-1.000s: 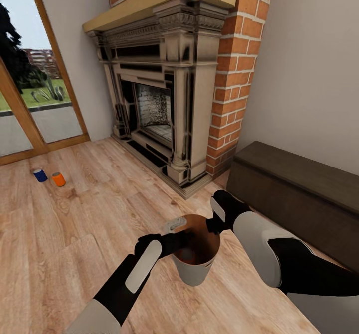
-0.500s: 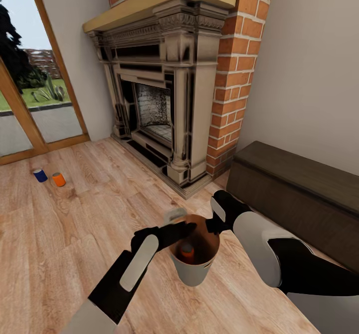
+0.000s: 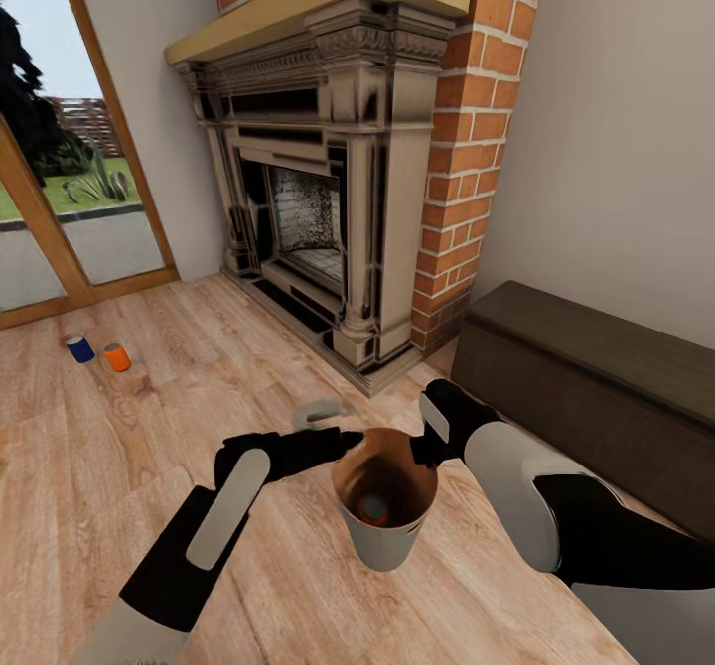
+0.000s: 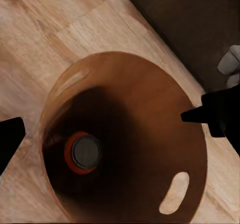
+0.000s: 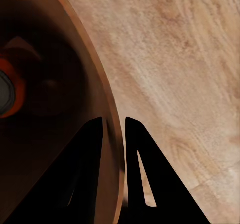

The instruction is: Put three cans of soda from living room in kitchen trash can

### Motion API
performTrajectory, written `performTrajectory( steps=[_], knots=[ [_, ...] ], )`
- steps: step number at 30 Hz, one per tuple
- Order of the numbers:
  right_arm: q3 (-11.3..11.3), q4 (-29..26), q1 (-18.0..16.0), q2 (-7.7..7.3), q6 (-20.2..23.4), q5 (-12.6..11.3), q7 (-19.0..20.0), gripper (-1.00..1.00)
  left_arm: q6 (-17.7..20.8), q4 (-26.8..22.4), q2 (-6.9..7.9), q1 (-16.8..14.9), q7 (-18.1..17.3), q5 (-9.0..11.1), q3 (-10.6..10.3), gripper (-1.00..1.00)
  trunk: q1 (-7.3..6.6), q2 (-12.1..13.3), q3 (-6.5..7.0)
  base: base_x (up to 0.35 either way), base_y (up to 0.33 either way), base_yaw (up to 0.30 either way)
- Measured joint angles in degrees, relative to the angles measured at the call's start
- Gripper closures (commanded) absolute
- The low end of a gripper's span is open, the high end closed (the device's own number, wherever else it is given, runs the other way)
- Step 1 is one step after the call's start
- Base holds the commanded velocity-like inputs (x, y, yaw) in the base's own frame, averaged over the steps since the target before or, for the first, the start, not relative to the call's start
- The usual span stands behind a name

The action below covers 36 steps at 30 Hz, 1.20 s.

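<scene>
Now round orange can [image 3: 373,508] in glossy bin [image 3: 389,546].

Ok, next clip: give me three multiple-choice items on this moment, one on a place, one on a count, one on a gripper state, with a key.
1. Where is the orange can nearest the robot?
A. on the bench
B. inside the trash can
C. in the fireplace

2. How many cans lie on the floor by the glass doors?
A. none
B. two
C. four

3. What is the right gripper doing?
A. pinching the trash can's rim
B. hanging open above the bench
C. holding a blue can

Key: 1 B, the orange can sits at the bottom of the trash can. 2 B, a blue can and another orange can. 3 A, the right gripper has a finger on each side of the rim.
</scene>
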Motion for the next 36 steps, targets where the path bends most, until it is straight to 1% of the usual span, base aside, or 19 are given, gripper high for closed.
performTrajectory(
  steps=[1, 2, 3, 4, 6, 8, 9, 10, 12, 15, 16, 19, 21, 22, 24, 25, 27, 31, 36],
  knots=[
    [-0.01, 0.00, 0.00, 0.00, 0.00, 0.01, -0.01, 1.00, 0.07, -0.01, 0.90, 0.01, -0.02, 0.12, 0.50, -1.00, 0.00, 0.00, 0.00, 0.000, 0.000, 0.000],
    [0.02, -0.03, 0.00, 0.00, 0.00, 0.09, -0.02, 1.00, 0.26, 0.04, 2.58, 0.01, -0.18, 0.03, 1.78, -1.00, 0.00, 0.00, 0.00, 0.000, 0.000, 0.000],
    [0.06, -0.04, 0.00, 0.00, 0.00, 0.22, -0.03, 1.00, 0.29, 0.06, 3.50, 0.02, -0.26, 0.19, 2.70, -1.00, 0.00, 0.00, 0.00, 0.000, 0.000, 0.000],
    [0.11, -0.06, 0.00, 0.00, 0.00, 0.36, -0.05, 1.00, 0.51, 0.11, 5.10, 0.02, -0.37, 0.06, 4.58, -1.00, 0.00, 0.00, 0.00, 0.000, 0.000, 0.000],
    [0.15, -0.07, 0.00, 0.00, 0.00, 0.58, -0.07, 1.00, 0.80, 0.20, 6.64, 0.03, -0.46, 0.25, 6.62, -1.00, 0.00, 0.00, 0.00, 0.000, 0.000, 0.000],
    [0.10, -0.08, 0.00, 0.00, 0.00, 0.55, -0.06, 1.00, 1.49, 0.43, 9.51, 0.02, -0.55, 0.08, 9.72, -1.00, 0.00, 0.00, 0.00, 0.000, 0.000, 0.000],
    [0.06, -0.08, 0.00, 0.00, 0.00, 0.45, -0.06, 1.00, 1.56, 0.72, 10.35, 0.03, -0.57, 0.23, 10.44, -1.00, 0.00, 0.00, 0.00, 0.000, 0.000, 0.000],
    [0.00, -0.12, 0.00, 0.00, 0.00, 0.39, -0.05, 1.00, 1.73, 1.74, 11.81, 0.03, -0.62, 0.10, 11.65, -1.00, 0.00, 0.00, 0.00, 0.000, 0.000, 0.000],
    [-0.03, -0.14, 0.02, 0.00, 0.00, 0.34, -0.05, 1.00, 1.84, 3.75, 13.83, 0.03, -0.90, 0.20, 13.43, -1.00, 0.00, 0.00, 0.00, 0.000, 0.000, 0.000],
    [0.03, -0.27, 0.05, 0.00, 0.00, 0.60, -0.06, 1.00, 1.87, 6.14, 15.44, 0.03, -1.68, 0.35, 15.29, -1.00, 0.00, 0.00, 0.00, 0.000, 0.000, 0.000],
    [-0.04, -0.47, 0.06, -0.16, 0.00, 0.53, -0.01, 1.00, 1.91, 8.33, 16.09, 0.00, -2.22, 0.18, 16.16, -1.00, 0.00, 0.00, 0.00, 0.000, 0.000, 0.000],
    [-0.27, -0.68, 0.14, -1.42, 0.00, -0.02, 0.10, 1.00, 1.95, 17.25, 16.90, -0.02, -2.84, -0.23, 17.18, -1.00, 0.01, 0.00, -0.01, 0.000, 0.000, 0.000],
    [0.02, -0.72, 0.15, -2.15, 0.00, 0.73, 0.04, 1.00, 1.88, 21.87, 17.04, -0.03, -2.96, -0.25, 17.31, -1.00, 0.00, 0.00, 0.00, 0.000, 0.000, 0.000],
    [-0.05, -0.75, 0.19, -2.87, 0.00, 0.63, 0.08, 1.00, 1.78, 25.67, 17.13, -0.03, -3.00, -0.50, 17.32, -1.00, 0.01, 0.00, -0.01, 0.000, 0.000, 0.000],
    [0.23, -0.76, 0.25, -3.67, 0.00, 1.28, 0.04, 1.00, 1.59, 28.97, 17.17, -0.07, -3.03, -0.47, 17.27, -1.00, 0.00, 0.00, 0.00, 0.000, 0.000, 0.000],
    [-0.05, -0.79, 0.29, -4.55, 0.00, 0.66, 0.12, 1.00, 1.47, 31.12, 17.15, -0.09, -3.03, -0.61, 17.22, -1.00, 0.00, 0.00, 0.00, 0.000, 0.000, 0.000],
    [-0.09, -0.88, 0.32, -5.64, 0.00, 0.42, 0.21, 1.00, 1.34, 33.27, 17.04, -0.11, -3.01, -0.69, 17.05, -1.00, 0.00, 0.00, 0.00, 0.000, 0.000, 0.000],
    [0.14, -0.89, 0.34, -6.63, 0.00, 0.79, 0.39, 1.00, 1.17, 35.03, 16.75, -0.09, -2.98, -0.73, 16.74, -1.00, 0.00, 0.00, 0.00, 0.000, 0.000, 0.000],
    [0.00, -0.75, 0.44, -6.92, 0.00, 0.07, 0.55, 1.00, 1.11, 35.17, 16.70, -0.07, -3.09, -0.60, 16.41, -1.00, 0.00, 0.00, 0.00, -0.041, 0.013, 0.000]
  ],
)
